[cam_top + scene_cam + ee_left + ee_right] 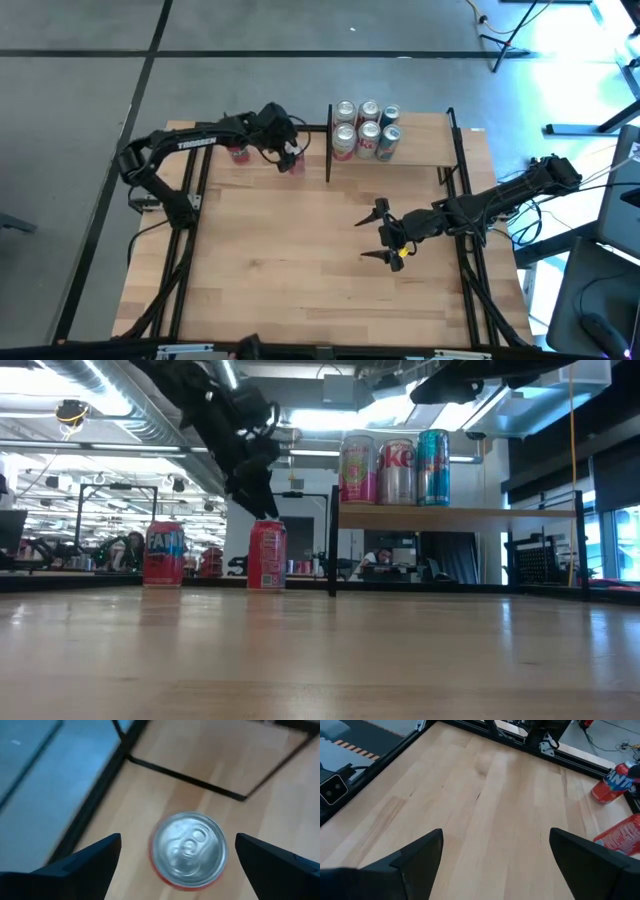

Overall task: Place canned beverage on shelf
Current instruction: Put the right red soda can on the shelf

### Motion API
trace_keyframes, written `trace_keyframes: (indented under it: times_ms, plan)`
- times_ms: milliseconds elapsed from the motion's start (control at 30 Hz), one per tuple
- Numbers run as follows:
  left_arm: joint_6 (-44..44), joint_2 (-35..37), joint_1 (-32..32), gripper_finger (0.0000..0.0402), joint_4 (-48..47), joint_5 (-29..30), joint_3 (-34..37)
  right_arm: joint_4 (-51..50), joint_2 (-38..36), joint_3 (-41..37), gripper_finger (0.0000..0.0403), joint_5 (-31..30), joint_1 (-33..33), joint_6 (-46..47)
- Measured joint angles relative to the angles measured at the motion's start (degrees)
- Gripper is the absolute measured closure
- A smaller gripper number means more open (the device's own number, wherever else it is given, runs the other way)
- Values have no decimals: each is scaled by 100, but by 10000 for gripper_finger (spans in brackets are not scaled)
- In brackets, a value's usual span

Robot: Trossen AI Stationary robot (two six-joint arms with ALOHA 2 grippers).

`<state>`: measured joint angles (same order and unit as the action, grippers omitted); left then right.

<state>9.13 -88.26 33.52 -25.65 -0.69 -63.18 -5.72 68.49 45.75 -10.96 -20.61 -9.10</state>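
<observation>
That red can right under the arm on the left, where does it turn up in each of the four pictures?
High view: the red can is at the table's far edge, under the left gripper, left of the shelf.
Low view: centre-left, upright on the table, just left of the shelf's black post.
Left wrist view: its silver top shows between the open fingers.
Right wrist view: at the right edge.
Shared landmark: the shelf's black post.

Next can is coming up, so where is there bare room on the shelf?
The shelf is crowded at its left end, where six cans stand in two rows. The board from the teal can to the right posts is bare.
</observation>
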Motion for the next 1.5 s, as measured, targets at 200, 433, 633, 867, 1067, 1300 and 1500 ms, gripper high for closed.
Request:
trace_keyframes:
  times_ms: [200,433,633,867,1067,1300,1500]
  plan:
    - [7,-320,86,23,-36,-179,1,-3,0,1,52,0,1,-18]
    - [42,-523,24,23,-55,-332,2,-6,0,1,52,1,1,-18]
    - [-314,-523,-96,34,-70,165,0,-3,0,1,52,2,1,-18]
    - [-1092,-521,-159,106,-137,294,1,10,0,1,52,2,1,-19]
    - [-1665,-450,-488,167,-279,315,0,12,0,1,52,-55,1,-40]
    - [-2697,-145,-1629,158,-961,316,2,35,0,3,52,-255,1,-172]
    - [-3693,-93,-3224,157,-1231,911,4,231,0,5,52,-297,1,-392]
